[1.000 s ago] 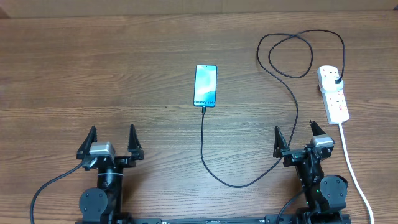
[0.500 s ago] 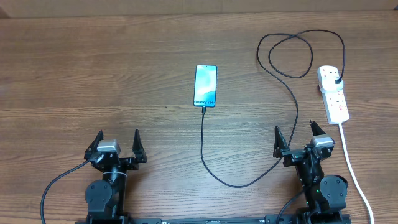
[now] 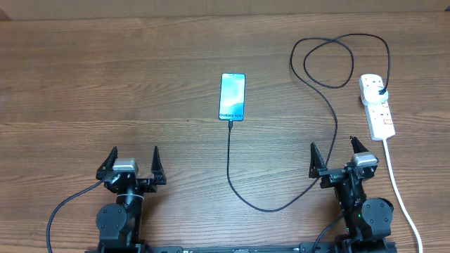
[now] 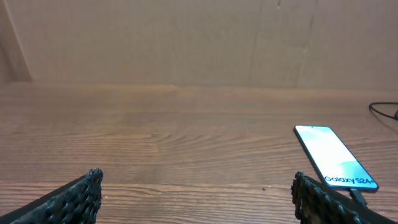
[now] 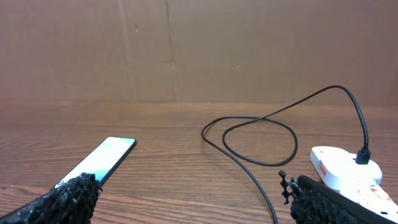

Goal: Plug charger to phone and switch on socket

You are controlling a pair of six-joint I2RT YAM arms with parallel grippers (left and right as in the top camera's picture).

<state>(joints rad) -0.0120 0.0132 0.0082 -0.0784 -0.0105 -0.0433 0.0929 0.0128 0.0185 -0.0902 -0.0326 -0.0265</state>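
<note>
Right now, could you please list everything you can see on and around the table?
phone: one, blue-teal screen, flat at table centre.
charger: one, black, running from the phone's near end, looping far right, to a plug in the socket.
socket: one, white with red marks, at the right.
white cord: one, trailing from the socket towards the near edge.
table: one, brown wood grain.
backdrop: one, brown board behind the table.
left arm: one, black, near edge at the left, jaws open and empty.
right arm: one, black, near edge at the right, jaws open and empty.
</note>
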